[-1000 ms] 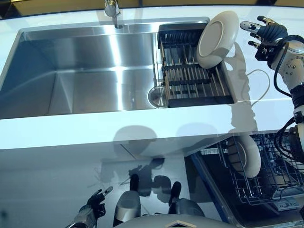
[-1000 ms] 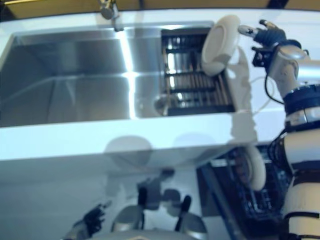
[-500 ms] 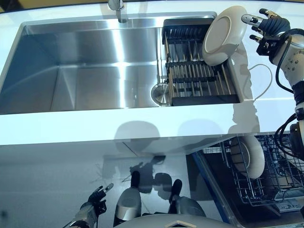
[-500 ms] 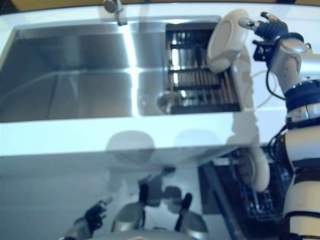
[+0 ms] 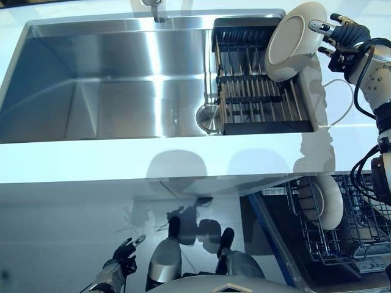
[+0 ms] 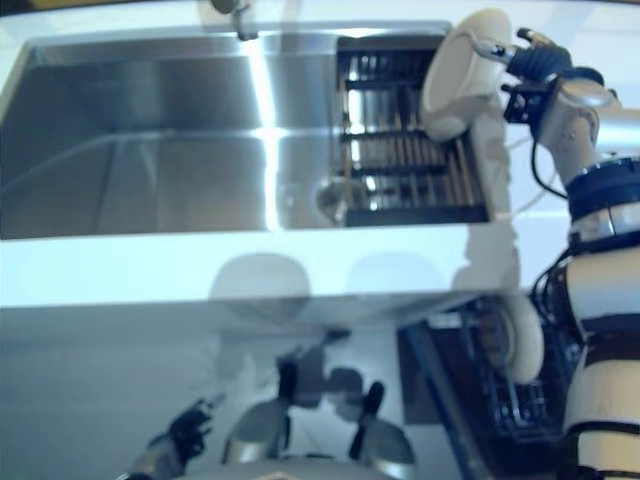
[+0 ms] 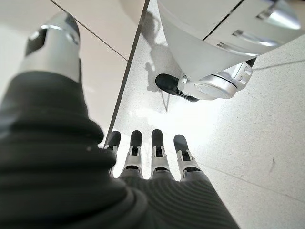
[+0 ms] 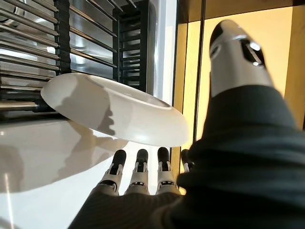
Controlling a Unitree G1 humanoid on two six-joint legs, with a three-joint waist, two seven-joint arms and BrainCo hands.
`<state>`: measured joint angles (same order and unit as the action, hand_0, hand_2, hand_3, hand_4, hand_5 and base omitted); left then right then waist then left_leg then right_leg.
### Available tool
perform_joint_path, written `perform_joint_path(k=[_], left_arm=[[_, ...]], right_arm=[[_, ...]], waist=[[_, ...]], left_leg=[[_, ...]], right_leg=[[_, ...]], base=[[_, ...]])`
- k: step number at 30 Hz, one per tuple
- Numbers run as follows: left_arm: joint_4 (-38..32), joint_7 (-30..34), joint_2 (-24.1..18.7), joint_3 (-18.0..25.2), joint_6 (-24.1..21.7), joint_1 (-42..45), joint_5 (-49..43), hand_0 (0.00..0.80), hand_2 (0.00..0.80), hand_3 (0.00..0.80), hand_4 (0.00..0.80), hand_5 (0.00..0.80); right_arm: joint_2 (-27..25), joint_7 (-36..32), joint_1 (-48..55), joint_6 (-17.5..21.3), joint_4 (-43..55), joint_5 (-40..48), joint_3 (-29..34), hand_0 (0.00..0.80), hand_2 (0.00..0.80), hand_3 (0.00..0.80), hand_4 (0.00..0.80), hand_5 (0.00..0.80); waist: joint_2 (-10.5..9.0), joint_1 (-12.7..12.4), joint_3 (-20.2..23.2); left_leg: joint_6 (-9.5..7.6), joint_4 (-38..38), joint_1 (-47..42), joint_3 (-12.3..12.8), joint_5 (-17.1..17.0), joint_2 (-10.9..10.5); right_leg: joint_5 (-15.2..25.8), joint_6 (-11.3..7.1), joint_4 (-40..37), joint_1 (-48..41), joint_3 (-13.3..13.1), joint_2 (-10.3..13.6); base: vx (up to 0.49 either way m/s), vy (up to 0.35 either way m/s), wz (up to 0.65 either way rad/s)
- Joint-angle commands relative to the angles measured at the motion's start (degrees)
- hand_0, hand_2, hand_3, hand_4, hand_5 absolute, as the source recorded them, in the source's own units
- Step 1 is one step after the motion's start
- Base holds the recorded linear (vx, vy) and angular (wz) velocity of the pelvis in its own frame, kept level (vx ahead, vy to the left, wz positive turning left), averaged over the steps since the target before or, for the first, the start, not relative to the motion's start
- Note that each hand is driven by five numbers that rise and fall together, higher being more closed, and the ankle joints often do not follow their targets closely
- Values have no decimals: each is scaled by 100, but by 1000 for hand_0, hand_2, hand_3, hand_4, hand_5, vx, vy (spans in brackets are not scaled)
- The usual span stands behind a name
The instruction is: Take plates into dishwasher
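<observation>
A big steel sink (image 5: 110, 79) is seen set into the white counter (image 5: 153, 162). A dark drying rack (image 5: 256, 91) is seen sitting in the right end of the sink. Below the counter, at the lower right, the open dishwasher rack (image 5: 342, 226) is seen, and one white plate (image 5: 324, 201) is stood on its edge in it.

A second white plate (image 5: 292, 39) is leaned tilted at the far right corner of the drying rack. The right hand (image 5: 342, 38) is held just beside this plate, with its fingers (image 8: 139, 167) straight and spread, not wrapped around it. Since a second ago, the right hand has been brought closer to the plate's rim. The whole view has been shifted a little too, so the camera has moved.

The left hand (image 5: 119, 268) is kept low beside the robot's leg, with its fingers relaxed and nothing held.
</observation>
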<state>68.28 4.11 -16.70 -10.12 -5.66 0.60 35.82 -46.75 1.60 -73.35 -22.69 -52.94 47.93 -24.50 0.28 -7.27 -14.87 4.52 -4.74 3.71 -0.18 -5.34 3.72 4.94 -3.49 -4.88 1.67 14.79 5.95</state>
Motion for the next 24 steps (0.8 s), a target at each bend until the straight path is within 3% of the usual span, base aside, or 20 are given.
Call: perform_joint_path(k=[1, 22, 23, 24], left_arm=[[38, -14, -206, -413, -161, -245, 229, 0, 0, 0, 0, 0], [-117, 82, -203, -476, -210, -287, 353, 0, 0, 0, 0, 0], [-123, 80, -200, -474, -217, -279, 348, 0, 0, 0, 0, 0], [-122, 82, -198, -474, -224, -275, 348, 0, 0, 0, 0, 0]], right_arm=[[-159, -51, -901, 283, -110, 48, -557, 0, 0, 0, 0, 0], [-212, -419, -867, 299, -342, 120, -475, 0, 0, 0, 0, 0], [-212, -443, -866, 309, -359, 104, -464, 88, 88, 88, 88, 88], [-210, -451, -868, 316, -376, 78, -454, 508, 508, 508, 508, 508]], waist=[[-196, -99, -36], [-37, -106, -235], [-37, -113, -232], [-39, -117, -230]], left_leg=[[-9, -26, 90, -85, -4, -101], [11, -26, 221, -120, -61, -108], [12, -26, 220, -122, -62, -107], [13, -26, 218, -123, -62, -105]], right_leg=[[224, -305, 24, 58, -126, 375], [245, -294, 48, 200, -101, 416], [242, -293, 48, 195, -93, 417], [240, -292, 49, 190, -85, 417]], base=[[0, 0, 0], [0, 0, 0], [0, 0, 0], [0, 0, 0]])
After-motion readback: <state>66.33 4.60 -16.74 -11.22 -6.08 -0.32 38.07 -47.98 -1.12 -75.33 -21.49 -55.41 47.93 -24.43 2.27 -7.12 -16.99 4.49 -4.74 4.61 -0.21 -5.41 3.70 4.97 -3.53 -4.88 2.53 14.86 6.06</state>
